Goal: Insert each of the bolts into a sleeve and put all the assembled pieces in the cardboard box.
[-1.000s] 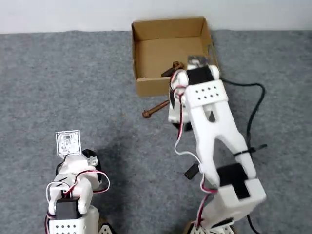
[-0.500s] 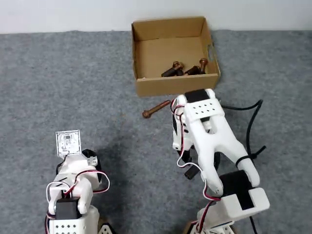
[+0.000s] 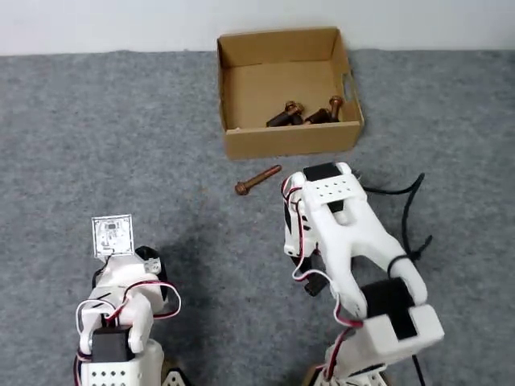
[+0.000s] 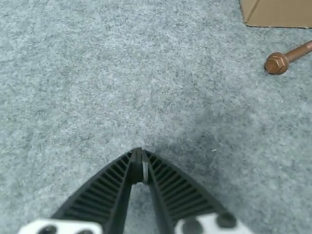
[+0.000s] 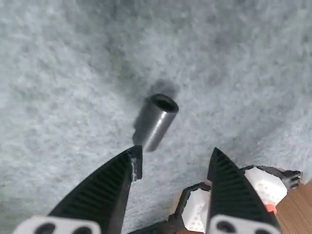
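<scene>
The cardboard box [image 3: 241,80] stands at the far side of the table with a few brown bolt-and-sleeve pieces [image 3: 306,112] in its front right corner. One loose brown bolt [image 3: 257,179] [image 4: 287,57] lies on the carpet just in front of the box. A dark grey sleeve [image 5: 156,122] [image 3: 315,283] lies on the carpet close to the right arm's base. My right gripper [image 5: 175,158] hangs open just short of it, and the sleeve is outside the fingers. My left gripper [image 4: 139,158] is shut with nothing in it, low over bare carpet, near its own base.
Grey carpet [image 3: 121,137] covers the table. The right arm [image 3: 346,233] is folded back in front of the box, with a black cable [image 3: 406,201] looping beside it. A corner of the box [image 4: 278,12] shows in the left wrist view.
The right arm has drawn back from over the box's front right corner towards its base, uncovering the pieces inside. The left arm has not moved.
</scene>
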